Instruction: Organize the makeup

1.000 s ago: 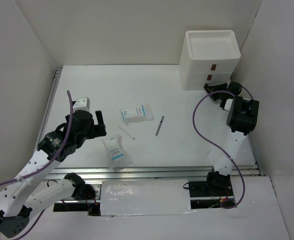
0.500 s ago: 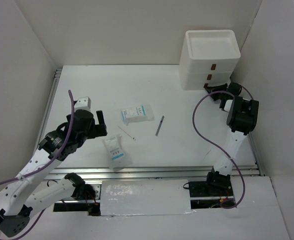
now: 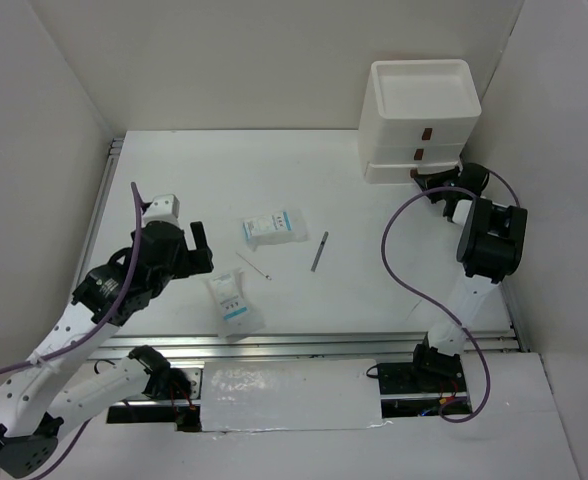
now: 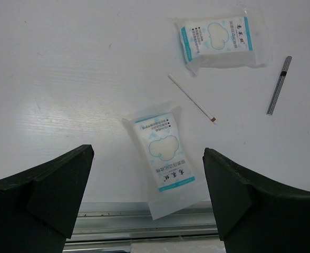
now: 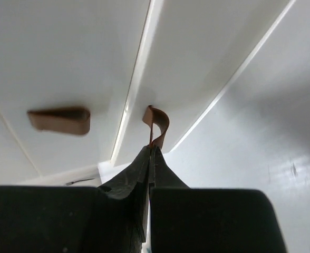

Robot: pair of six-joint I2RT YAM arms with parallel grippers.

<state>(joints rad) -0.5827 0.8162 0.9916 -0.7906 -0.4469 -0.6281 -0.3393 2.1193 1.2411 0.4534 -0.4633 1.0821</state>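
Note:
Two white-and-blue sachets lie on the table, one at centre [image 3: 275,227] and one nearer the front [image 3: 234,303]. A thin grey pencil [image 3: 320,251] lies to the right of them and a thin white stick [image 3: 254,266] lies between them. My left gripper [image 3: 199,250] is open and empty, above the near sachet [image 4: 164,158]; the far sachet [image 4: 218,41] and pencil [image 4: 279,85] also show in the left wrist view. My right gripper [image 3: 421,180] is shut on the brown pull tab [image 5: 157,124] of the lowest drawer of the white drawer unit [image 3: 421,110]. Sponges, palettes and compact are out of view.
The drawer unit stands at the back right with an open tray on top. A second brown tab [image 5: 60,119] sits on the drawer above. White walls close in the table on the left, back and right. A metal rail [image 4: 144,226] runs along the front edge.
My right arm has shifted slightly to the right while its gripper stays at the lowest drawer's tab. My left arm has barely moved. The sachets and pencil lie where they were.

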